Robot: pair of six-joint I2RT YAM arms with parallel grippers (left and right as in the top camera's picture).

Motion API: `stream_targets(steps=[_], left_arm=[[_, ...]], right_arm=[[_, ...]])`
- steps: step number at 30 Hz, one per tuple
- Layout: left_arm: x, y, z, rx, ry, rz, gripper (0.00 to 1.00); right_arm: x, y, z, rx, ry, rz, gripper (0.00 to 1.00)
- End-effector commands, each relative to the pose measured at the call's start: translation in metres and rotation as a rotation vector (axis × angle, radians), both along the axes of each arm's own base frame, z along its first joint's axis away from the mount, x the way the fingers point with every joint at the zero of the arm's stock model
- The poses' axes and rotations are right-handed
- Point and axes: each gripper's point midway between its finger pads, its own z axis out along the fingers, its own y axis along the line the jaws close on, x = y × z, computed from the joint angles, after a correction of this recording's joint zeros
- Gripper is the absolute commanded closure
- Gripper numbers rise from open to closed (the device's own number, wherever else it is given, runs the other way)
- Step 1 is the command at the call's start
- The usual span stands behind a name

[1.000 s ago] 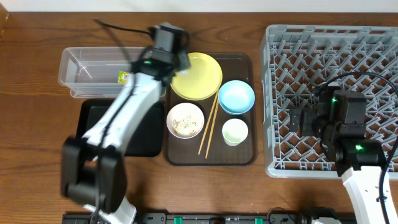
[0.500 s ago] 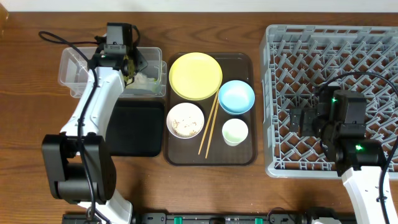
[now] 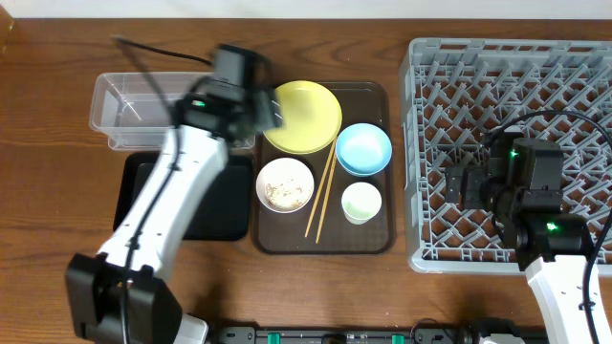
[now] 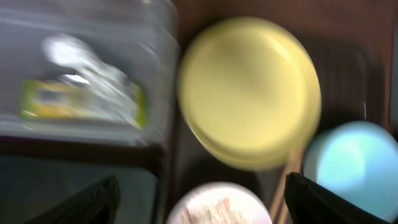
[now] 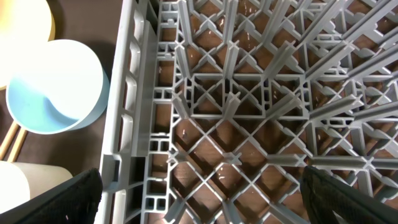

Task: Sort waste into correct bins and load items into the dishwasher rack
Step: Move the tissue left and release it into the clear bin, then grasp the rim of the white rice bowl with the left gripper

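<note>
Left gripper: jaws spread wide, nothing between them; hovers where the clear tub meets the brown tray; snack wrapper: lies inside the tub, at 9 o'clock of the gripper; yellow plate: flat, just beside at 3 o'clock, nearer this arm, probably the next pick; white bowl: 5 o'clock; chopsticks: long axis 1 to 7 o'clock, upper end at the plate's rim, possible obstruction; right gripper: wide, empty, over the dishwasher rack.
</note>
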Motion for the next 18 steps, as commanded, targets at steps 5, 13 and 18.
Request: stream_targets(steps=[5, 13, 18], left_arm=[[-0.042, -0.058, -0.049, 0.091, 0.173, -0.206, 0.17], [-0.065, -0.082, -0.106, 0.173, 0.328, -0.288, 0.32], [-0.072, -0.084, -0.135, 0.209, 0.401, -0.3, 0.39]], right_arm=[[0.003, 0.005, 0.008, 0.008, -0.018, 0.012, 0.01], [0.002, 0.005, 0.008, 0.008, -0.017, 0.012, 0.01], [0.002, 0.005, 0.008, 0.008, -0.017, 0.012, 0.01]])
